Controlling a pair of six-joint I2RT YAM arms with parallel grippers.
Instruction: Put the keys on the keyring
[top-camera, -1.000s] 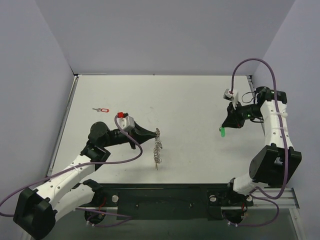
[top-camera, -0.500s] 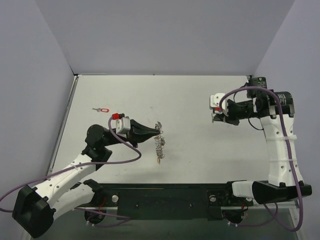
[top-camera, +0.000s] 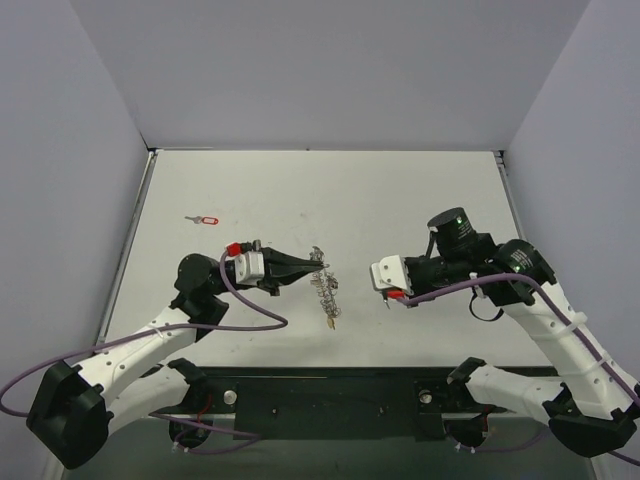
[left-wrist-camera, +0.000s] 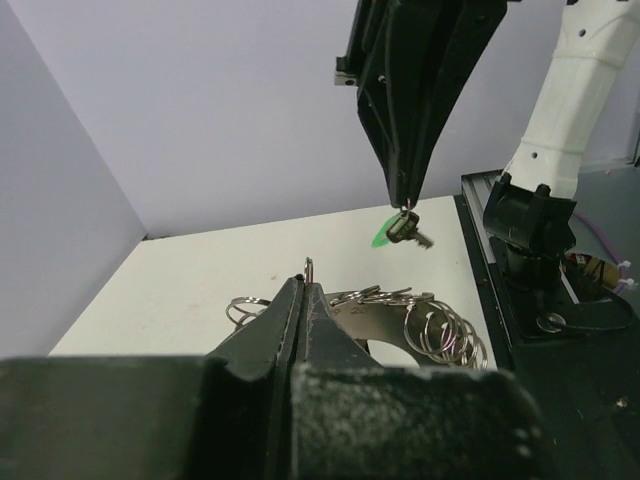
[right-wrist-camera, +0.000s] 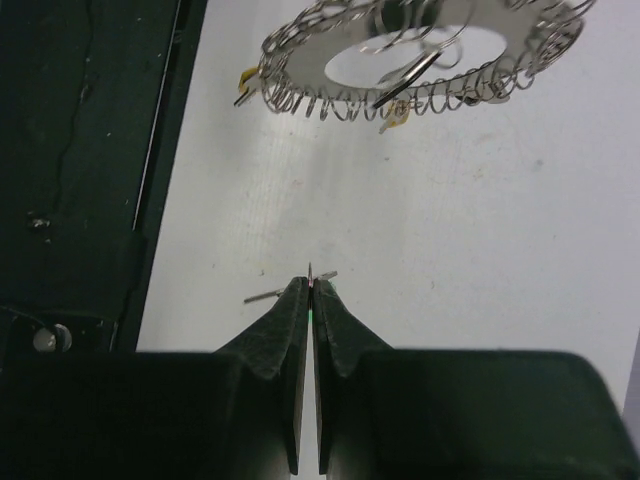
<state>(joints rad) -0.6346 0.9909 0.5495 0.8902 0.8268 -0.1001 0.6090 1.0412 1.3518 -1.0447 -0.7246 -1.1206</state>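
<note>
Two robot arms meet over a white table (top-camera: 400, 190). The left gripper (left-wrist-camera: 306, 284), fingers pressed together, pinches the rim of the keyring (right-wrist-camera: 400, 55) and holds it out towards the other arm, its small wire loops fanned around the edge. The ring is clear of the table. The right gripper (left-wrist-camera: 403, 203), also squeezed tight, pinches the green key (left-wrist-camera: 393, 234), which hangs near the ring but apart from it. The red key (top-camera: 205, 219) lies on the table far to the left. Threading probably comes next. The right arm should approach slowly and line the key's hole up with one loop while the left arm holds the ring steady, since the tiny key could easily slip.
</note>
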